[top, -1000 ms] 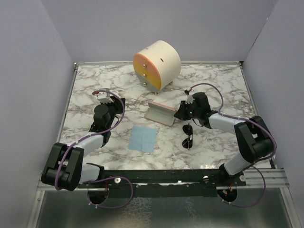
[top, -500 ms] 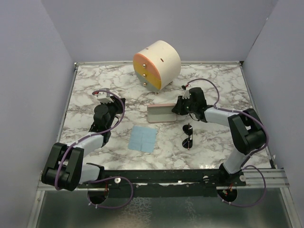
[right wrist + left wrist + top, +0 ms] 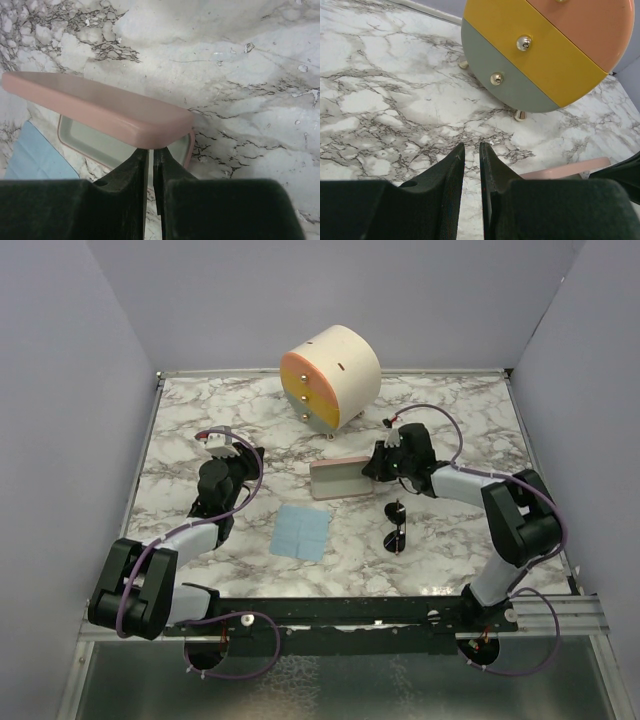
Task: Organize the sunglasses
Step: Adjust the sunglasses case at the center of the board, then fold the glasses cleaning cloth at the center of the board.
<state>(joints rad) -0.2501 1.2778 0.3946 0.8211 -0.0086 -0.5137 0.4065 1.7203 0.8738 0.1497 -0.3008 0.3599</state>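
Observation:
The sunglasses [image 3: 396,527] lie folded on the marble table, just near of my right forearm and apart from both grippers. The pink case [image 3: 338,478] sits at the table's middle. In the right wrist view its lid [image 3: 100,107] stands raised above the pale-lined lower half [image 3: 95,142]. My right gripper [image 3: 369,468] is at the case's right end; its jaws [image 3: 150,150] are almost closed, tips touching the lid's lower edge, gripping nothing. My left gripper [image 3: 248,456] hovers at the left, jaws [image 3: 472,147] nearly together and empty.
A round drawer unit [image 3: 330,375] with orange, yellow and grey fronts stands at the back; it fills the top of the left wrist view [image 3: 545,50]. A light blue cloth [image 3: 303,531] lies flat, near of the case. Grey walls enclose the table.
A second ago the case lay angled and open beside my right gripper. The gripper has since moved left and away, turning the case square; the last half second shows almost no motion. The left arm is still.

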